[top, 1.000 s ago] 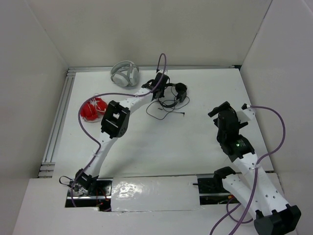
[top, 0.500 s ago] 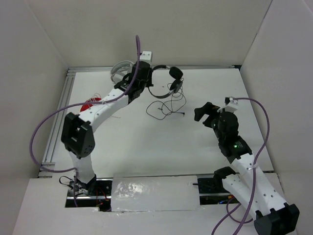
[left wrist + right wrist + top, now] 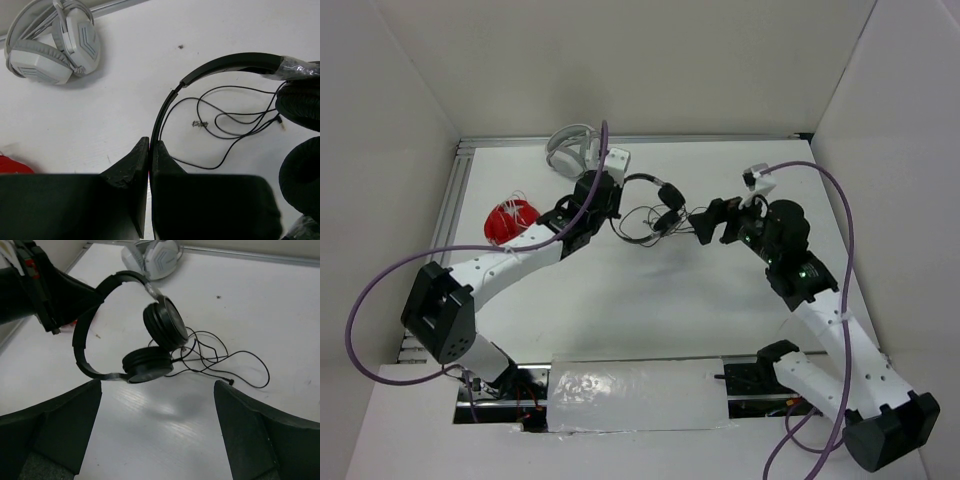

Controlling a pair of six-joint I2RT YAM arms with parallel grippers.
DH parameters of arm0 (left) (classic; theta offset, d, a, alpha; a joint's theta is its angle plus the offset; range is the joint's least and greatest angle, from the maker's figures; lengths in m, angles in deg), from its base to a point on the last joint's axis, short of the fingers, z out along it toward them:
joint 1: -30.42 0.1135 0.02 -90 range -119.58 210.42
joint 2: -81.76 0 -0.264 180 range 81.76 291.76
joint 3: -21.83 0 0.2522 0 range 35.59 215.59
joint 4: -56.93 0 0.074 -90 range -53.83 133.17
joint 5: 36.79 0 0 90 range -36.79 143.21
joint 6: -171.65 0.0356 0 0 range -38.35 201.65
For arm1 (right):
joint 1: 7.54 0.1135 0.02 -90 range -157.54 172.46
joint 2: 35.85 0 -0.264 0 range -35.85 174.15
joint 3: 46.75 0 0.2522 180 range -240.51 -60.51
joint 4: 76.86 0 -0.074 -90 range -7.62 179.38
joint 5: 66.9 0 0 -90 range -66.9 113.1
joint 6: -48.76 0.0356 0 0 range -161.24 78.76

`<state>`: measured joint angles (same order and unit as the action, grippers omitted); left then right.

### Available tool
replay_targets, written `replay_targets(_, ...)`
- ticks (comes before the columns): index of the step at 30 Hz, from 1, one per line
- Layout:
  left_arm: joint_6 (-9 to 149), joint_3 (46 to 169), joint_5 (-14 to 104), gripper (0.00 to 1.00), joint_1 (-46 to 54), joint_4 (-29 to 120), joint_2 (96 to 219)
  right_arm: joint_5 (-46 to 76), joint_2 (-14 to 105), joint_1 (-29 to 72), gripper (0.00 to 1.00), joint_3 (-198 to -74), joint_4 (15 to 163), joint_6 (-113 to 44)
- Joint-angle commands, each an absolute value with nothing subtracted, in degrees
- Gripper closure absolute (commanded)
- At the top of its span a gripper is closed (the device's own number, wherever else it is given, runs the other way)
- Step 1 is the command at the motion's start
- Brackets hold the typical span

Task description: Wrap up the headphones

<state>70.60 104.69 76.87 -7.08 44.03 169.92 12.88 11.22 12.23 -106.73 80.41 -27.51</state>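
**Jaws: left pinched on the headband, right spread wide**

Jaws of the left gripper are pressed together on the thin headband of the headphones. The right gripper has its fingers as far apart as they go and holds nothing.

A second ago the headphones lay on the far part of the table, with the left gripper down on them. Half a second ago they were lifted up near the far wall. Now the left arm has carried them nearer and toward the middle, and they hang clear of the surface. Over the same second the right arm has swung in from the right, and its open fingers now sit just beside the earcups.

This looks like a handover or a two-handed hold being set up: one arm steadies the band so the other can work. The cord is not yet wound. It trails in loose loops below and to the right of the earcups, most of it apparently lying on the table.

Count:
- two arms
- one black pair of headphones, with two earcups and one cord
- one white pair at the far edge
- one red item at the left, too small to identify
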Motion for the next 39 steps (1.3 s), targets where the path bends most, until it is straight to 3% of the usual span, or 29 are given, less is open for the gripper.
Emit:
replay_targets(1,76.1,101.87,73.0,1.0,-7.37,52.99,165.08,10.89,13.27,14.95,0.0,-111.74,76.38,-39.72)
replay_targets(6,78.66,101.07,66.06,1.0,-8.25,50.38,163.76,7.73,23.1,18.47,0.0,-119.12,71.65,-52.82)
replay_targets(18,80.07,103.0,55.68,1.0,-10.28,45.1,162.44,13.87,42.1,22.95,0.06,-129.59,75.58,-62.24)
replay_targets(19,80.5,102.92,54.63,1.0,-10.36,44.58,162.7,14.31,43.5,23.13,0.14,-130.46,75.32,-62.34)
replay_targets(20,80.51,102.92,54.62,1.0,-10.37,44.58,162.7,14.22,43.51,23.13,0.14,-130.91,75.32,-62.34)
replay_targets(23,80.6,103.0,54.18,1.0,-10.8,43.96,163.23,14.31,44.3,23.31,0.27,-130.56,75.84,-62.95)
replay_targets(24,80.42,102.92,54.26,1.0,-10.89,44.05,163.32,14.4,44.3,23.57,0.39,-130.38,76.11,-63.13)
replay_targets(27,79.72,103.44,55.23,1.0,-10.89,43.87,163.32,13.26,44.22,23.57,0.58,-129.86,75.41,-64.0)
replay_targets(32,79.28,104.06,54.97,1.0,-10.72,44.05,162.35,12.47,44.65,23.57,0.57,-130.47,72.86,-64.54)
replay_targets(34,79.19,103.97,54.97,1.0,-10.72,44.4,161.74,12.81,44.83,23.66,0.62,-130.21,73.21,-64.01)
replay_targets(35,79.1,103.97,54.97,1.0,-10.63,44.4,161.56,12.9,44.74,23.57,0.67,-129.86,73.99,-63.92)
replay_targets(36,78.84,103.88,54.79,1.0,-10.63,44.4,161.3,12.21,44.22,23.66,0.82,-129.42,74.26,-63.92)
replay_targets(38,78.84,103.62,53.82,1.0,-10.28,44.4,160.95,11.33,42.91,23.75,1.0,-128.54,76.18,-64.09)
replay_targets(39,78.84,103.53,52.08,1.0,-10.19,43.96,160.51,10.63,42.2,23.84,1.0,-127.67,76.72,-64.36)
